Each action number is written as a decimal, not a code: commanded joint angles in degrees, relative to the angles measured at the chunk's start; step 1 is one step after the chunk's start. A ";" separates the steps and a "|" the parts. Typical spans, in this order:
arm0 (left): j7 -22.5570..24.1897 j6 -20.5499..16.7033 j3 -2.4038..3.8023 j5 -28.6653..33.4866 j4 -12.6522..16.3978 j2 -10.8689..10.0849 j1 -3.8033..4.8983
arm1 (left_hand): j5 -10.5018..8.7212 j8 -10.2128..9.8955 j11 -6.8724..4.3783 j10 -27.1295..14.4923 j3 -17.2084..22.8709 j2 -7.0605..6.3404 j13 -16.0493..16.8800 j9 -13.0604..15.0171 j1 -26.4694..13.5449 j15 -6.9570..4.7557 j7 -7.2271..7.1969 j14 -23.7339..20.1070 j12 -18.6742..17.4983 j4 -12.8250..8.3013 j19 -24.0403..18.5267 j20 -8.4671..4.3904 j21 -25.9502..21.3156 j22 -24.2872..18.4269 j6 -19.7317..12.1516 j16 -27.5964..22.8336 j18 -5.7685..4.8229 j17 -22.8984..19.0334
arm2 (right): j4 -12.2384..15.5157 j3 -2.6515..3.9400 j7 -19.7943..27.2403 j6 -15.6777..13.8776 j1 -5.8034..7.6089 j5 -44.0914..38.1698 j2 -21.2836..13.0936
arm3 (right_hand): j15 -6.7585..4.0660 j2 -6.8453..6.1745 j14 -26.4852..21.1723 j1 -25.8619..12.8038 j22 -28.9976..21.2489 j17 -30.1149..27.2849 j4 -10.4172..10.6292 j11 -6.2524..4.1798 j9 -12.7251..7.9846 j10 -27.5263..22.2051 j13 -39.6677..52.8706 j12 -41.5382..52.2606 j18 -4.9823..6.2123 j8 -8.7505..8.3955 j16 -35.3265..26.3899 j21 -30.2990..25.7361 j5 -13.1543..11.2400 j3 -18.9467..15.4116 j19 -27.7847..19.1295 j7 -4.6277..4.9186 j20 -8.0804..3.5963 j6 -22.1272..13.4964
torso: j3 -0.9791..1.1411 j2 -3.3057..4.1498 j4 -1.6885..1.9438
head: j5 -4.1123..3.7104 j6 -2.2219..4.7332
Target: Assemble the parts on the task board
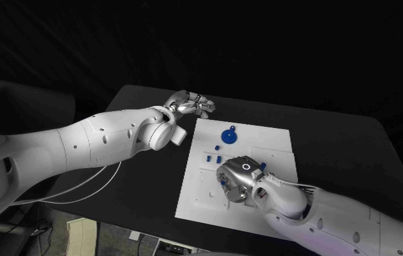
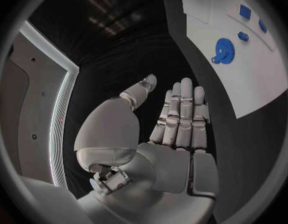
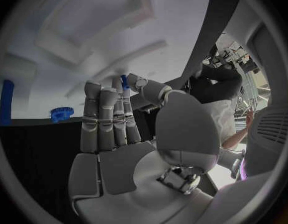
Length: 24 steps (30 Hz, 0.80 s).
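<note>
Over the near middle of the task board (image 1: pixel 277 137), our right hand (image 1: pixel 239 177) pinched a small blue part (image 3: pixel 124 81) between thumb and fingertip. Our left hand (image 1: pixel 190 103) hovered open, holding nothing, above the black surface (image 1: pixel 336 134) beside the board's far left corner. On the board's far half lay a blue gear (image 1: pixel 229 135).
</note>
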 commanded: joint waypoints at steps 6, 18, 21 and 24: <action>0.23 0.53 0.06 0.26 0.09 -0.03 0.14 | -0.22 0.07 0.12 -0.41 -0.27 0.38 -0.07 -0.07 -0.28 -0.03 0.11 0.44 -0.02 0.06 0.44 0.05 -0.27 0.09 -0.48 -0.27 0.16 0.10 | 0.12 -0.45 0.73 -2.06 -0.47 3.23 -0.92 | 2.24 -1.45 -1.12 -3.02 1.18 -0.29 -2.10 2.27 -1.42 -6.27 -1.45 -3.66 1.76 -2.83 -1.12 -0.85 0.47 -4.43 -1.84 2.31 0.82 -5.36 | 0.07 -0.01 -0.03 | -0.15 0.01; 0.23 0.53 0.05 0.26 -0.20 -0.09 0.14 | -0.22 0.07 0.13 -0.43 -0.29 0.37 -0.09 -0.08 -0.31 -0.02 0.11 0.44 -0.03 0.07 0.44 0.05 -0.31 0.11 -0.50 -0.33 0.15 0.15 | 2.87 -0.23 -0.46 -6.57 -0.33 5.38 -3.65 | 2.96 -1.58 -2.20 -4.48 1.04 0.03 -3.78 3.10 -2.09 -8.58 -2.24 -4.22 1.76 -3.91 -1.26 -1.58 0.53 -6.72 -2.71 3.47 1.26 -8.14 | 0.07 -0.03 -0.06 | -0.37 0.20; 0.26 0.52 0.05 0.26 -0.22 -0.10 0.14 | -0.22 0.08 0.13 -0.44 -0.29 0.37 -0.09 -0.08 -0.31 -0.02 0.11 0.44 -0.03 0.07 0.44 0.05 -0.32 0.11 -0.51 -0.34 0.15 0.16 | 3.65 0.08 -0.20 -6.99 -0.11 5.72 -4.38 | 2.95 -1.57 -2.20 -4.52 1.03 0.05 -3.75 3.08 -2.07 -8.51 -2.24 -4.13 1.76 -3.85 -1.24 -1.60 0.62 -6.68 -2.67 3.45 1.27 -8.10 | 0.08 -0.02 -0.02 | -0.44 0.27; 0.25 0.57 0.05 0.26 -0.30 -0.13 0.14 | -0.22 0.08 0.13 -0.44 -0.29 0.37 -0.09 -0.08 -0.31 -0.02 0.12 0.44 -0.03 0.07 0.45 0.05 -0.32 0.12 -0.51 -0.35 0.15 0.18 | 4.88 0.77 0.34 -7.29 0.38 7.05 -5.61 | 2.87 -1.56 -2.16 -4.62 1.00 0.11 -3.51 3.00 -2.01 -8.26 -2.23 -3.94 1.76 -3.64 -1.18 -1.63 0.66 -6.51 -2.49 3.37 1.25 -7.92 | 0.10 -0.01 -0.04 | -0.47 0.35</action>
